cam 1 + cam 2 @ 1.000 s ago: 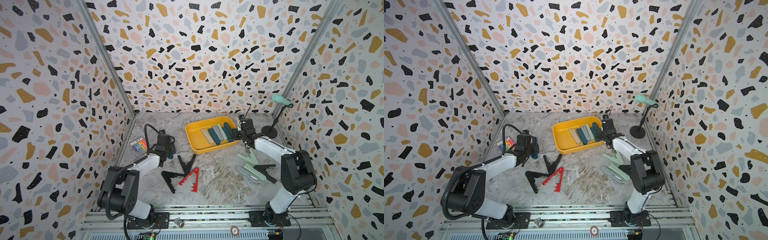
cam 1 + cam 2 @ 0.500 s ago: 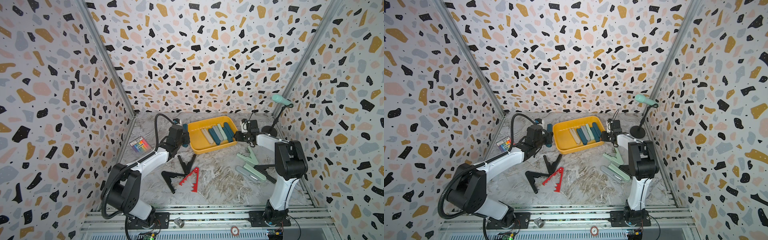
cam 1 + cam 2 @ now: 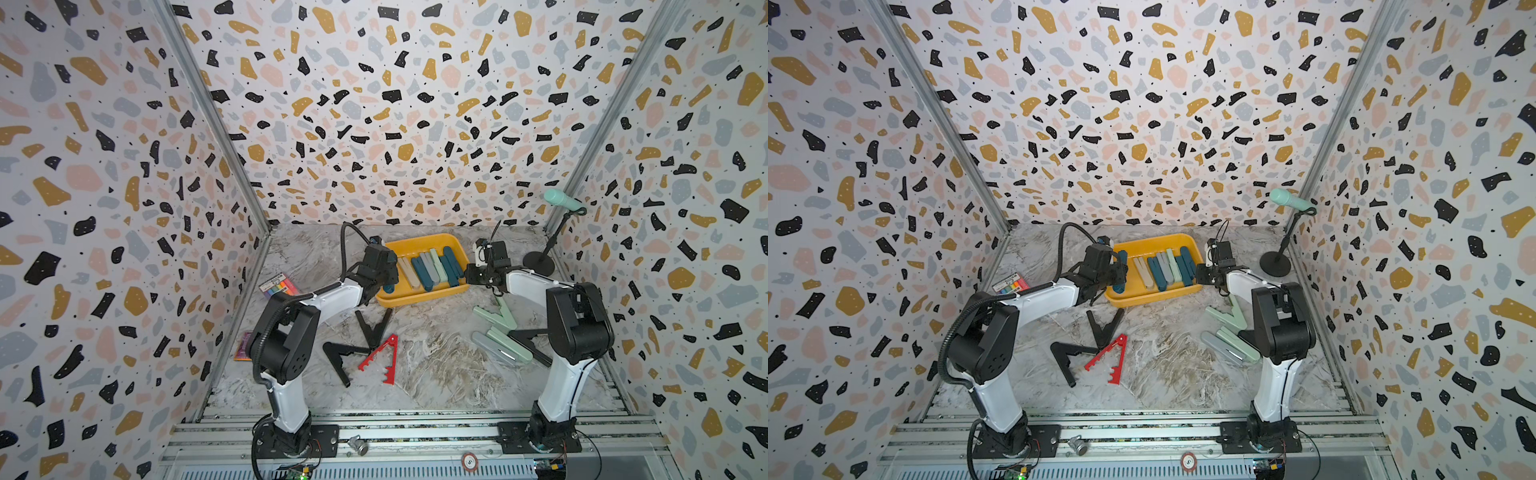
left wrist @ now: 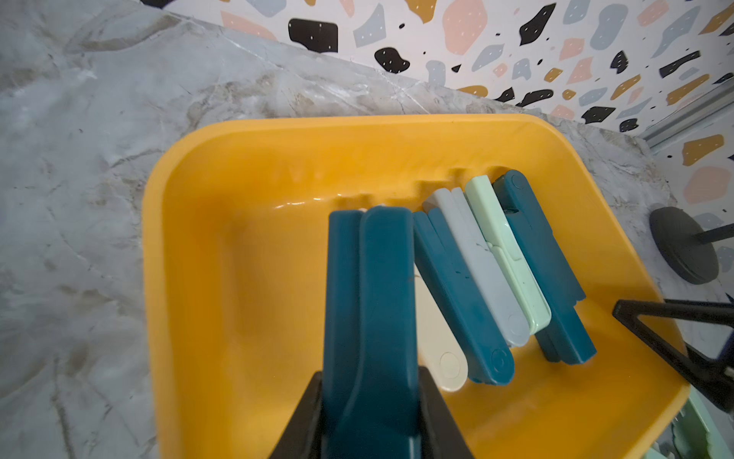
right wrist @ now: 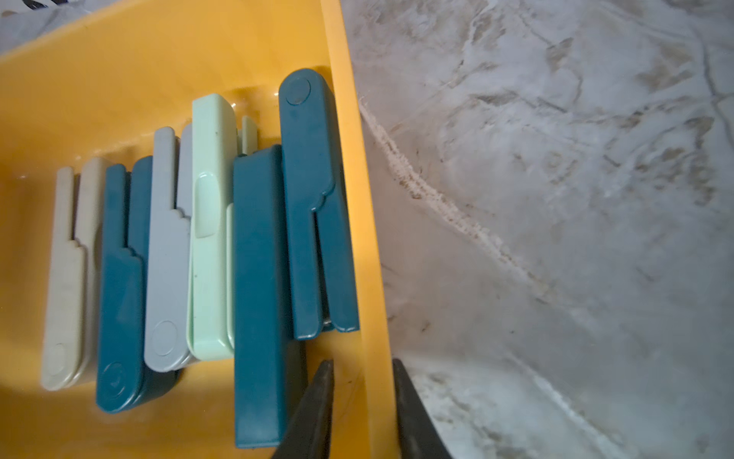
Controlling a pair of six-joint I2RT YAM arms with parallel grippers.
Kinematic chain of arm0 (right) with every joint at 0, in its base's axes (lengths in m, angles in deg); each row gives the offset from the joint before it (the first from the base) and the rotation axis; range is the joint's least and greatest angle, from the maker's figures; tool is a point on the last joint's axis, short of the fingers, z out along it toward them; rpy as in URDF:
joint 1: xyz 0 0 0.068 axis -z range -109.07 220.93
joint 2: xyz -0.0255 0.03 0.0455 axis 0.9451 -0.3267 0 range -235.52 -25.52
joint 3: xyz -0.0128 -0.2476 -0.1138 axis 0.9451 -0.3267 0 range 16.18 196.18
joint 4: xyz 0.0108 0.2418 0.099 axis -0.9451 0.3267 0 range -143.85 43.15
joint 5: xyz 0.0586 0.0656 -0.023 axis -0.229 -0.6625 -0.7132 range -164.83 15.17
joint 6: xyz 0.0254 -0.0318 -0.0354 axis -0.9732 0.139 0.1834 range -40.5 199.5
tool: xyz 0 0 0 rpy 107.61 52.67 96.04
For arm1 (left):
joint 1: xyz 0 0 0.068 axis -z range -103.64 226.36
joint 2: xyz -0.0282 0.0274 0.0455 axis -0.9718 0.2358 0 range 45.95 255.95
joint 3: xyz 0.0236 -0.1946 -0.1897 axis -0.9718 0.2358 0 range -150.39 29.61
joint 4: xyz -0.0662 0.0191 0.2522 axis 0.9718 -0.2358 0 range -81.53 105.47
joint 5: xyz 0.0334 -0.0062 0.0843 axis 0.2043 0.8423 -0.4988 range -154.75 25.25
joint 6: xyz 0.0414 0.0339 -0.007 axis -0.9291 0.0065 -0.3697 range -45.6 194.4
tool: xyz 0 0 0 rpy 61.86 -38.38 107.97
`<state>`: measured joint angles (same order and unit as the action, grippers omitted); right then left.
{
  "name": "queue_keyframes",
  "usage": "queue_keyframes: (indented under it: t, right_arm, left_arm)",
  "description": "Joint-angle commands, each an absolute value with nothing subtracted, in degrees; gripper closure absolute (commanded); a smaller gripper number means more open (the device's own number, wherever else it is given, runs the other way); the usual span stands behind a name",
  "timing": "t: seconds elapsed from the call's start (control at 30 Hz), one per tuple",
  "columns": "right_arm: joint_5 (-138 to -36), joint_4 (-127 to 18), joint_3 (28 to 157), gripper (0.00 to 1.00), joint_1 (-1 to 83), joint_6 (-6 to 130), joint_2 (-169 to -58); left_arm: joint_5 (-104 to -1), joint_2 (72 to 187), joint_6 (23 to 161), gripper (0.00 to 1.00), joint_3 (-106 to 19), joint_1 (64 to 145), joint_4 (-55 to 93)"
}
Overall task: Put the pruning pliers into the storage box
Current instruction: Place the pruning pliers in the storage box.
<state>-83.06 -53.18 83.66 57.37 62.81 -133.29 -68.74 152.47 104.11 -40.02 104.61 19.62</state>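
The yellow storage box (image 3: 419, 239) (image 3: 1154, 242) sits at the back middle of the table. Several pruning pliers (image 3: 432, 270) lie side by side in its right half. My left gripper (image 3: 384, 282) (image 4: 370, 381) is shut on dark teal pliers (image 4: 369, 286) and holds them over the box's left half. My right gripper (image 3: 469, 276) (image 5: 362, 363) is shut on the box's right wall (image 5: 357, 198), one finger inside and one outside. On the table lie two black pliers (image 3: 374, 328) (image 3: 338, 357), a red one (image 3: 384, 357), a mint one (image 3: 500, 316) and a grey-and-mint pair (image 3: 500, 347).
A mint microphone (image 3: 563, 201) on a black stand, base (image 3: 539, 264), stands at the back right, close to my right arm. A rainbow-striped packet (image 3: 278, 286) and a purple card (image 3: 244, 345) lie by the left wall. Another black tool (image 3: 528, 336) lies partly under my right arm.
My left arm has carried the teal pliers from the table's left side over the box. My right gripper has closed on the box's right wall.
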Motion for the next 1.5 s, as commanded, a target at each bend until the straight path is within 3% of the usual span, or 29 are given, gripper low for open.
queue_keyframes:
  t: [0.0,0.5,1.47]
  right_arm:
    - [-84.59,-54.75,79.98,0.75,56.32,57.29,-128.46]
    - [-85.06,-59.57,74.23,0.69,53.62,51.06,-123.87]
    - [-83.91,-58.53,75.86,0.67,53.66,53.58,-124.67]
  left_arm:
    - [-67.85,154.48,104.52,0.87,-43.42,104.76,20.03]
    - [-72.0,167.51,100.94,0.85,-53.77,104.58,10.08]
    - [-64.77,170.5,103.16,0.73,-55.79,105.54,14.5]
